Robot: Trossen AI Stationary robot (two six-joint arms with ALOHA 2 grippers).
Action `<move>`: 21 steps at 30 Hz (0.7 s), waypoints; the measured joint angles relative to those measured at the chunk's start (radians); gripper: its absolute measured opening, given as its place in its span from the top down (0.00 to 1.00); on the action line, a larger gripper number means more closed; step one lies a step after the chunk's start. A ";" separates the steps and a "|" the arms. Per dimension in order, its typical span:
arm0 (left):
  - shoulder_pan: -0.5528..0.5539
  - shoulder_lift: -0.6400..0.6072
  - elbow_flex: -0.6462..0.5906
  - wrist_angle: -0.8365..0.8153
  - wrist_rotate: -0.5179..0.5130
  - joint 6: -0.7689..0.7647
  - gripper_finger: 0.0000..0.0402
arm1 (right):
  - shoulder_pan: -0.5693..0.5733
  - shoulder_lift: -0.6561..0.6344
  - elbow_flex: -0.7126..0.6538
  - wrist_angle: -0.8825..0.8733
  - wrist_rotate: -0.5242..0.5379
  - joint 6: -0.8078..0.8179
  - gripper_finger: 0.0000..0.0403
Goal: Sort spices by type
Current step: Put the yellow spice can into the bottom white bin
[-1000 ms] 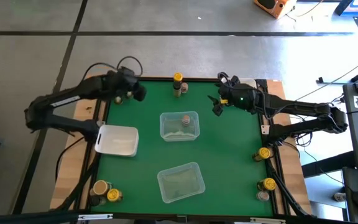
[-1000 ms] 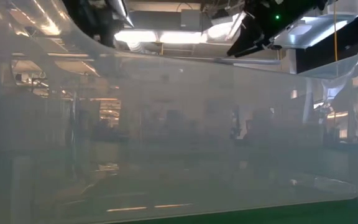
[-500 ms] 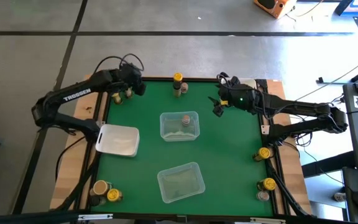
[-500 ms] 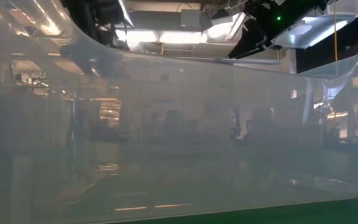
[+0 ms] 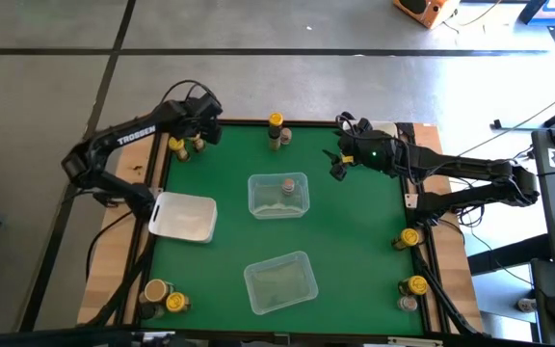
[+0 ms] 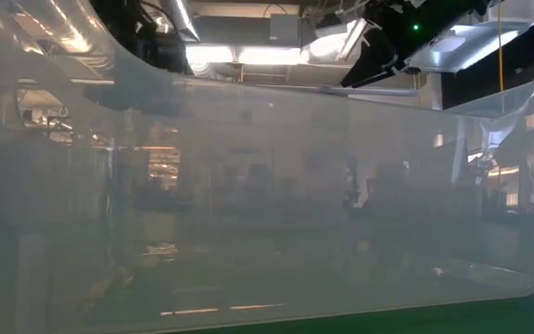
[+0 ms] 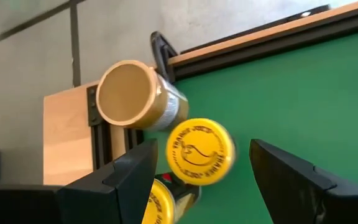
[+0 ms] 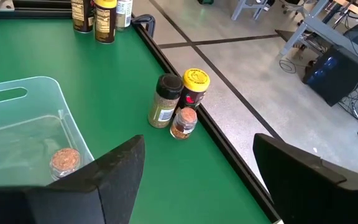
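1. The left arm's tool (image 5: 198, 123) hangs over the far-left corner of the green desk (image 5: 355, 231), its fingers spread and grasping nothing, directly above a yellow-lidded spice jar (image 7: 200, 152) that stands beside a tan-lidded spice jar (image 7: 128, 94) and a second yellow lid (image 7: 158, 203) at the desk's edge.
2. The right arm's tool (image 5: 336, 166) is poised above the far-right part of the desk, fingers apart and empty, aimed toward the nearer clear plastic tub (image 5: 278, 195).
3. That tub holds one pinkish-brown-lidded spice jar (image 8: 64, 159); a second clear tub (image 5: 279, 281) sits closer to the near edge, and fills the low view.
4. At the middle of the far edge three jars cluster: a dark-lidded jar of greenish spice (image 8: 165, 101), a yellow-lidded jar with a red label (image 8: 195, 82) and a small brown-lidded jar (image 8: 183, 123).
5. A white rectangular tray (image 5: 181, 216) lies at the left edge.
6. More jars stand in the near-left corner (image 5: 165, 295) and along the right edge (image 5: 410, 261).
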 joint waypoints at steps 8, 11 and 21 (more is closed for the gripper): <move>0.064 0.049 0.000 -0.003 0.059 0.025 0.37 | 0.000 0.000 0.000 0.000 -0.010 0.000 0.26; 0.079 0.058 0.000 -0.003 0.076 0.027 0.37 | 0.000 0.000 0.000 0.000 -0.019 -0.001 0.26; 0.107 0.113 0.000 0.000 0.129 0.039 0.37 | 0.000 0.000 0.000 0.000 -0.019 -0.004 0.26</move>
